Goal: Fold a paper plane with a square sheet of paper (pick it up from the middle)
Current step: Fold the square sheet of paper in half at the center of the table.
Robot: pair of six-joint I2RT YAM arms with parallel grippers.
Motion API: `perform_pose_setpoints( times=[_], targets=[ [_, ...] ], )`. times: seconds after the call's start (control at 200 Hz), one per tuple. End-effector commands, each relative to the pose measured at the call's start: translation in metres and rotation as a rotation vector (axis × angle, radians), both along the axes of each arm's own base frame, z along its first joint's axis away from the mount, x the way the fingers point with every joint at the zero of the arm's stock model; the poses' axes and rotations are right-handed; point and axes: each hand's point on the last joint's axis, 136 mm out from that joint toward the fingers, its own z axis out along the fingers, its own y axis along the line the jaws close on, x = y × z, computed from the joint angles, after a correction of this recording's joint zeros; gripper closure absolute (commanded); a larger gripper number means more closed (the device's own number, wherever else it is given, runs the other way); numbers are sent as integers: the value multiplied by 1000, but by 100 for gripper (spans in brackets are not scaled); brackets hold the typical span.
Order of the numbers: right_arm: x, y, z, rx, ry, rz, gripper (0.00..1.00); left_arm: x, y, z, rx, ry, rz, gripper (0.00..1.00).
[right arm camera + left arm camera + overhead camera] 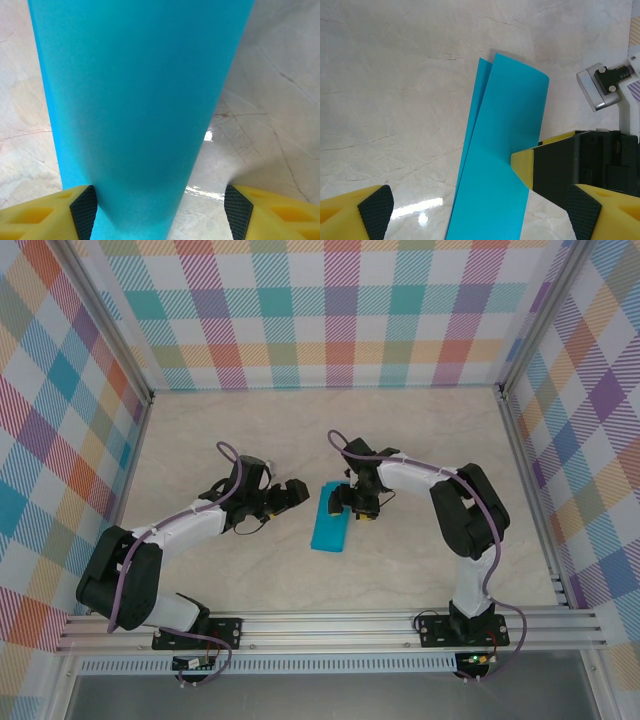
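The teal-blue sheet of paper [329, 528] lies mid-table, folded over into a long strip with two layers showing [505, 125]. No paper plane is in view. My left gripper [297, 494] stands open just left of the strip's far end; in its wrist view the strip runs between its wide-apart fingers [480, 212]. My right gripper [342, 502] is at the strip's right edge, about midway along, and is open. In its own view the paper [140, 100] bulges up between the jaws, against the left pad [84, 210] and clear of the right pad [237, 207]. One yellow right fingertip [522, 162] touches the strip's edge.
A pale marble-patterned table [420, 440] is ringed by checked walls with aluminium posts [515, 415]. An aluminium rail [330, 625] with both arm bases runs along the near edge. Bare tabletop lies beyond and beside the arms.
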Motion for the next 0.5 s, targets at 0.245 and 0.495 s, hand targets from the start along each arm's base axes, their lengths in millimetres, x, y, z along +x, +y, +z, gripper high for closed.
perform_pose_setpoints(
  times=[0.245,0.495],
  targets=[
    [-6,-2,-17,-48,51,43,27,1,-5,4,13,-3,-26,9],
    [-7,-8,-27,-108,93,29,25,1,-7,0,8,5,-33,18]
  ],
)
